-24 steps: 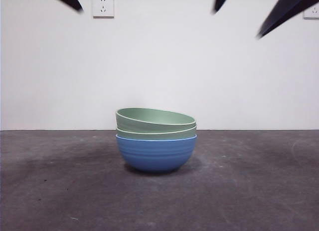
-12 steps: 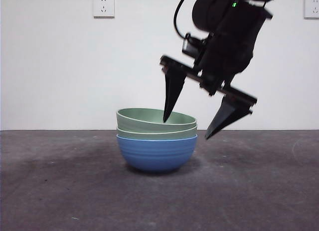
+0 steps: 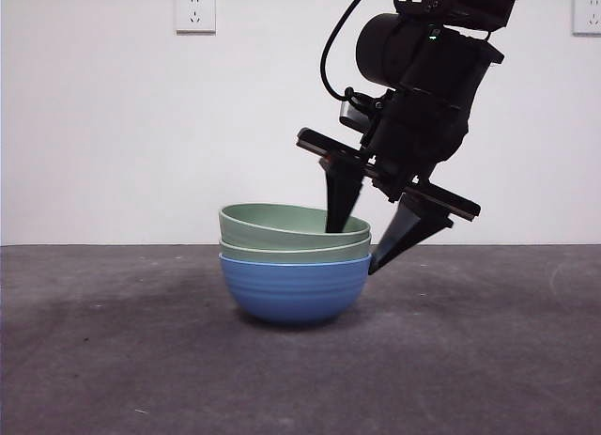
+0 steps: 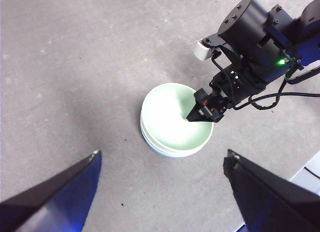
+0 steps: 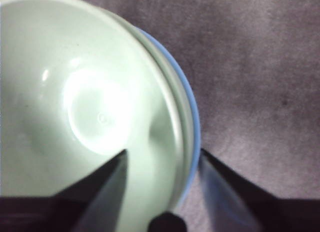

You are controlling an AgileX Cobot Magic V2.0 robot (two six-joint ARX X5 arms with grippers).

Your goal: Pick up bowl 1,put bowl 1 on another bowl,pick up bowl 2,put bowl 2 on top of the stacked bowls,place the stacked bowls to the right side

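Now I see the right gripper (image 3: 349,250) straddling the rim of the stacked bowls (image 3: 295,262), jaws open, one inside the top green bowl (image 3: 282,225), one outside, gripping nothing. My left gripper (image 4: 162,164) waits high above the stack, jaws wide apart and empty.

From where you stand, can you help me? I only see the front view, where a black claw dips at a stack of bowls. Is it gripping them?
Observer: Not yet. The right gripper is open, one jaw inside the top green bowl, the other outside the rims of the stacked bowls.
Operator: Is anything inside that top bowl?
Observer: No, the right wrist view shows it holds nothing.
Operator: Where is the other arm?
Observer: The left gripper hangs open, high above the table, looking down on the stack.
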